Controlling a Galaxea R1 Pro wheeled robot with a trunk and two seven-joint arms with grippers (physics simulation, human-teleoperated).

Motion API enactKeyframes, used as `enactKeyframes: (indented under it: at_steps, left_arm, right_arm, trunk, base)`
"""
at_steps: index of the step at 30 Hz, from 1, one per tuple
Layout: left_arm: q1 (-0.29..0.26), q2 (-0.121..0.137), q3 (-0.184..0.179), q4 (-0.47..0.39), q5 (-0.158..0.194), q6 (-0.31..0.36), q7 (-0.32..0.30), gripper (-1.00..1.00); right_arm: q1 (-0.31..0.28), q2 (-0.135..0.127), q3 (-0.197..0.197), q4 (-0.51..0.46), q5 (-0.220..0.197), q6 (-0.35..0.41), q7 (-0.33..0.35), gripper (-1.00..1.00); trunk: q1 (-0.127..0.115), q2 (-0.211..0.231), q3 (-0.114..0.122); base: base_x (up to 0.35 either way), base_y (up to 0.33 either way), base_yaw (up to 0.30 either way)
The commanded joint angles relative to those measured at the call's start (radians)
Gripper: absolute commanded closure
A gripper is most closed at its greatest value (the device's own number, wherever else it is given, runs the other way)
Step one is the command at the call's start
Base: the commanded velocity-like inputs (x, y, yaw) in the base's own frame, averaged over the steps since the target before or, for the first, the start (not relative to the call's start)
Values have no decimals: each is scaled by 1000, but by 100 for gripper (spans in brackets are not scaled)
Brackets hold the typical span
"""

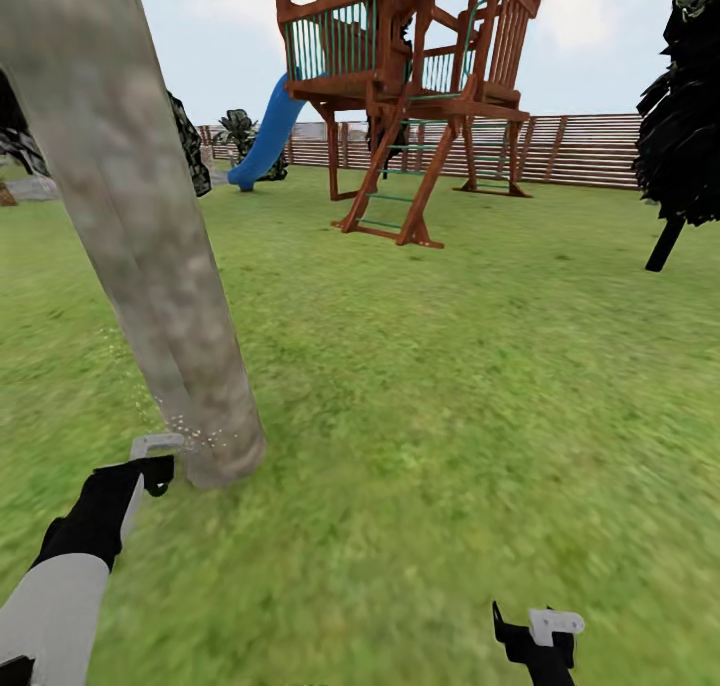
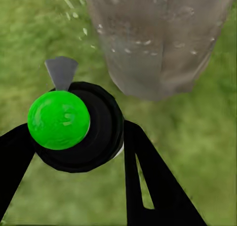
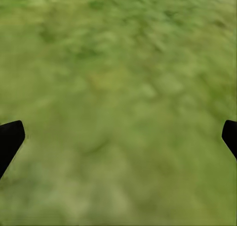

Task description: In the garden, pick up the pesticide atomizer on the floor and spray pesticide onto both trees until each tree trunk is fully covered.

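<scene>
The pesticide atomizer (image 2: 74, 127) sits between the black fingers (image 2: 148, 181) of the left gripper (image 2: 74, 152), which pinch its dark round body; its bright green cap (image 2: 58, 119) faces the wrist camera and a grey nozzle (image 2: 61, 71) points toward the base of the tree trunk (image 2: 158, 38); in the head view the gripper's pale grey bracket (image 1: 155, 446) shows just beside the foot of the trunk (image 1: 150, 266), low over the grass; tiny white specks of pesticide (image 1: 195, 434) dot the lower trunk and hang in the air near the nozzle. The trunk is thick, mottled grey-brown, and leans across the head view's left side. The right gripper (image 1: 535, 641) hangs low over the lawn (image 1: 450, 416), well apart from the trunk, its fingers (image 3: 10, 139) spread wide with only grass between them. Farther off stand a brown wooden play tower (image 1: 410, 86) with a blue slide (image 1: 265, 136), a slatted wooden fence (image 1: 590, 151) and a dark-leaved tree (image 1: 685, 116) with a thin trunk.
</scene>
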Motion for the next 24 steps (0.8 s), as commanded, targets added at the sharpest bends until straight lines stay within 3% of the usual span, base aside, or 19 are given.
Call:
enactKeyframes:
  at_steps: [1, 5, 8, 10, 11, 12, 13, 15, 16, 17, 18, 19, 22, 24]
  left_arm:
    - [3, 4, 2, -2, 1, -1, 0, 100]
    - [5, -8, -6, -6, 1, -3, -3, 100]
    - [-3, -47, -39, -19, 1, -1, -61, 100]
    - [-4, -49, -63, -62, -1, 20, -76, 100]
    - [-22, -35, -69, -81, -1, 62, -80, 100]
    - [-56, 29, -74, -94, -2, 106, -130, 100]
    - [-60, 58, -75, -96, -6, 112, -200, 100]
    - [-62, 69, -88, -99, -14, 132, -259, 100]
    - [-62, 68, -125, -99, -18, 147, -271, 100]
    - [-63, 50, -257, -130, -16, 192, -282, 100]
    - [-63, 54, -271, -150, -14, 214, -284, 100]
    - [-63, 58, -266, -157, -9, 222, -285, 100]
    - [-54, 94, -165, -166, 1, 225, -287, 100]
    - [-50, 92, -162, -180, 1, 227, -287, 100]
  right_arm:
    - [0, 0, 0, 0, 0, 0, 0, -100]
    - [0, 0, 0, 0, 0, 0, 0, -100]
    - [0, 0, 0, 0, 0, 1, 0, -100]
    - [0, 0, 0, 0, 0, 1, 0, -100]
    - [0, 0, 0, 0, 0, 1, 0, -100]
    - [-1, 0, 0, 0, 0, 1, 0, -100]
    - [-1, 0, 0, 0, 0, 1, 0, -100]
    - [0, 0, 0, 0, 0, 1, 0, -100]
    - [0, 0, 0, 0, 0, 1, 0, -100]
    - [0, 0, 0, 0, 0, 1, 0, -100]
    - [0, 0, 0, 0, 0, 1, 0, -100]
    - [0, 0, 0, 0, 0, 1, 0, -100]
    - [0, 0, 0, 0, 0, 1, 0, -100]
    - [0, 1, 0, 0, 0, 1, 0, -100]
  trunk:
    - [0, 0, 0]
    - [0, 0, 0]
    - [0, 0, 0]
    - [0, 0, 0]
    - [0, 0, 0]
    - [0, 0, 0]
    - [0, 0, 0]
    - [0, 0, 0]
    - [0, 0, 0]
    - [0, 0, 0]
    - [0, 0, 0]
    - [0, 0, 0]
    - [0, 0, 0]
    - [0, 0, 0]
  base:
    - [0, 0, 263]
    - [-178, 0, 44]
    - [-84, 0, 2]
    - [-10, 0, 0]
    - [-2, 0, 0]
    - [0, 0, 0]
    - [0, 0, 0]
    - [0, 0, 0]
    - [0, 0, 0]
    - [0, 0, 0]
    - [0, 0, 0]
    - [0, 0, 0]
    - [0, 0, 124]
    - [0, 0, 267]
